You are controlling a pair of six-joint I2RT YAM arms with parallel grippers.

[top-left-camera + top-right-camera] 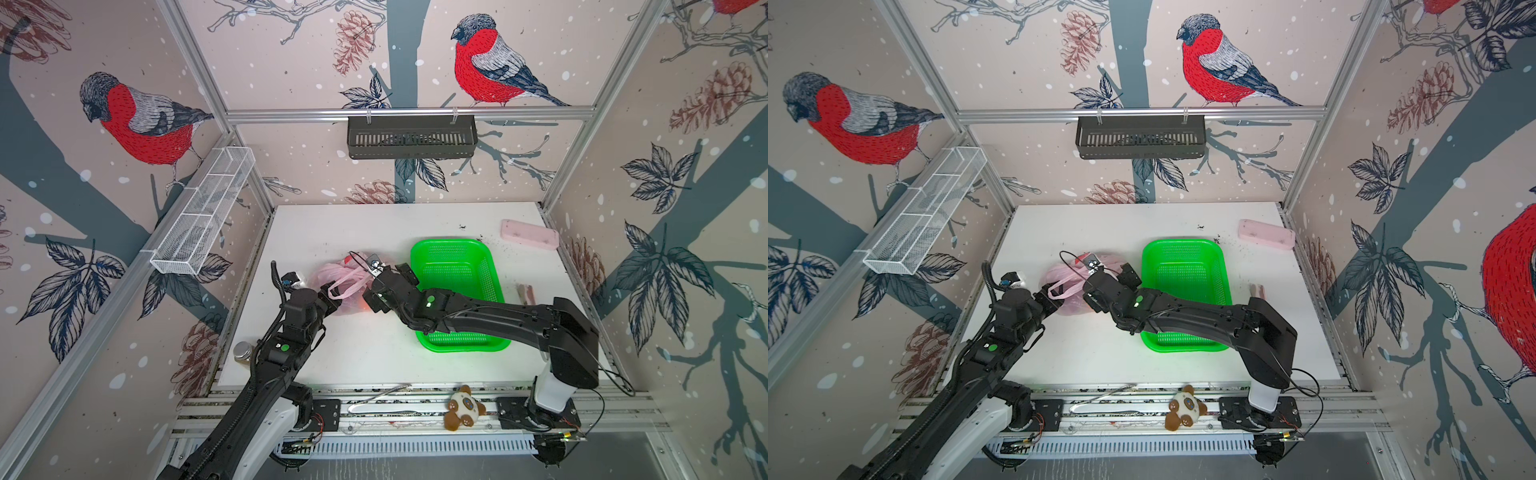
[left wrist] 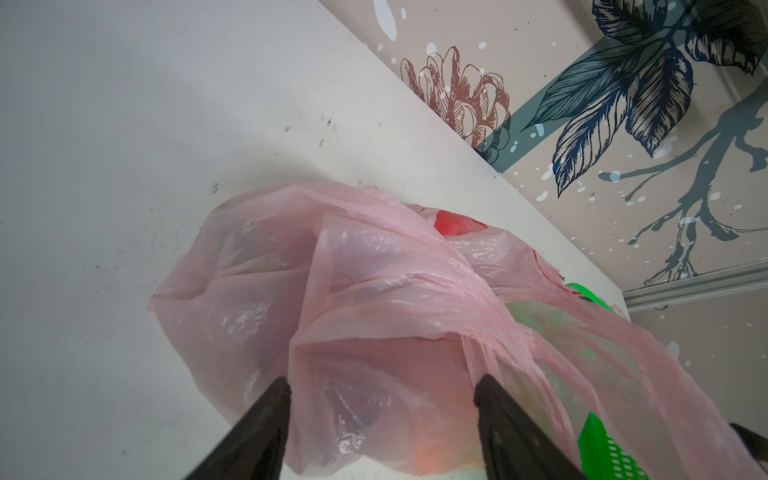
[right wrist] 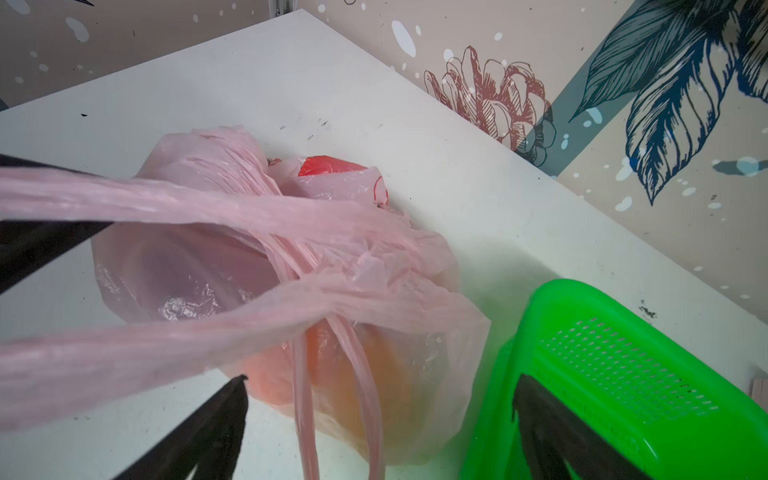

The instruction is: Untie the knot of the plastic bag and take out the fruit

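The pink plastic bag (image 1: 328,272) (image 1: 1059,276) lies mid-table, left of the green basket. My left gripper (image 1: 332,302) (image 2: 382,386) is open at its near left side, with loose bag film (image 2: 257,270) between the fingers. My right gripper (image 1: 376,289) (image 3: 380,395) stands wide open at the bag's right side. Two thin handle strands (image 3: 365,399) hang between its fingers, ungripped. One loop handle (image 1: 340,291) stretches toward the left gripper. The strands bunch and cross (image 3: 309,266); I cannot tell if the knot holds. Orange fruit (image 3: 382,374) shows through the film.
The green basket (image 1: 457,249) (image 3: 623,332) sits right of the bag, under my right arm. A pale-pink block (image 1: 530,235) lies at the back right. A plush toy (image 1: 463,407) lies on the front rail and a small jar (image 1: 243,351) stands at the table's left edge.
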